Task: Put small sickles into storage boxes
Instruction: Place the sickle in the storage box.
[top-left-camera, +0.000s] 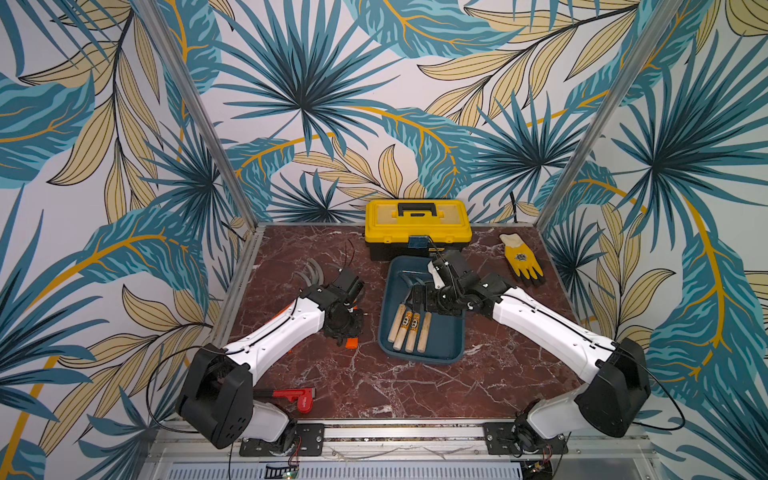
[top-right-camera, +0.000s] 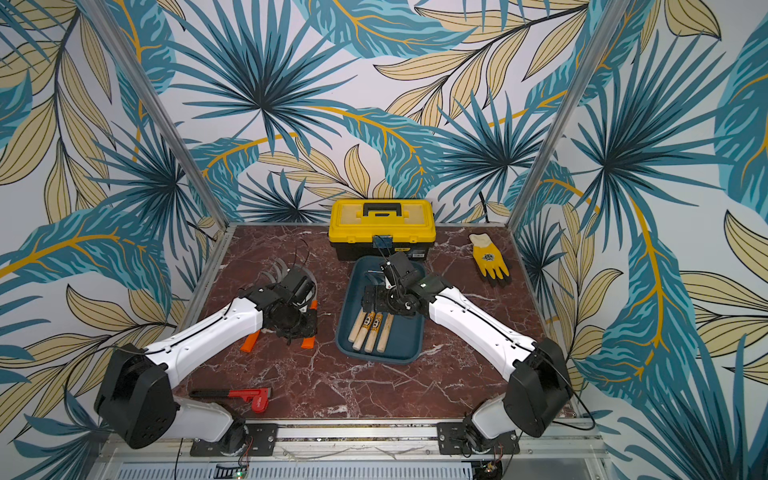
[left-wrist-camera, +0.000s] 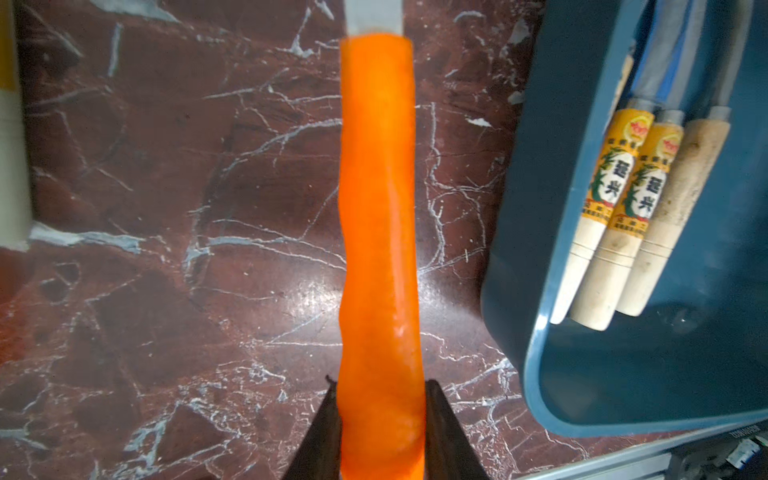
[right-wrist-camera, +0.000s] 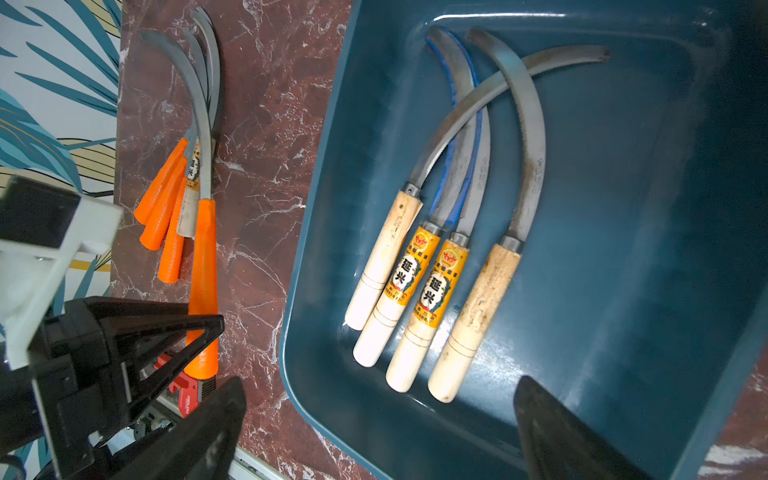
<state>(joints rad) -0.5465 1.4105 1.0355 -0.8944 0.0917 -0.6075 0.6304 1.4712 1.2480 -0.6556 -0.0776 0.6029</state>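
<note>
Near the left edge of the table (top-left-camera: 374, 386), the left claw (left-wrist-camera: 380, 388) is clenched on the butt of an orange sickle (left-wrist-camera: 376, 199), whose handle runs straight out from its fingers (left-wrist-camera: 449, 436), just beside the pile (right-wrist-camera: 166, 224) of other sickles. At mid-table, just before the toolbox (top-left-camera: 417, 224) on the far edge, the tray (top-left-camera: 446, 332) holds four wooden sickles (right-wrist-camera: 415, 286) side by side, handles toward the near edge; the right claw (right-wrist-camera: 380, 386) hangs over them, jaws spread wide, gripping nothing.

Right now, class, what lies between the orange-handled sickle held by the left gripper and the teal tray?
Only bare marble tabletop separates the orange-handled sickle from the teal tray, as the left wrist view shows.
</note>
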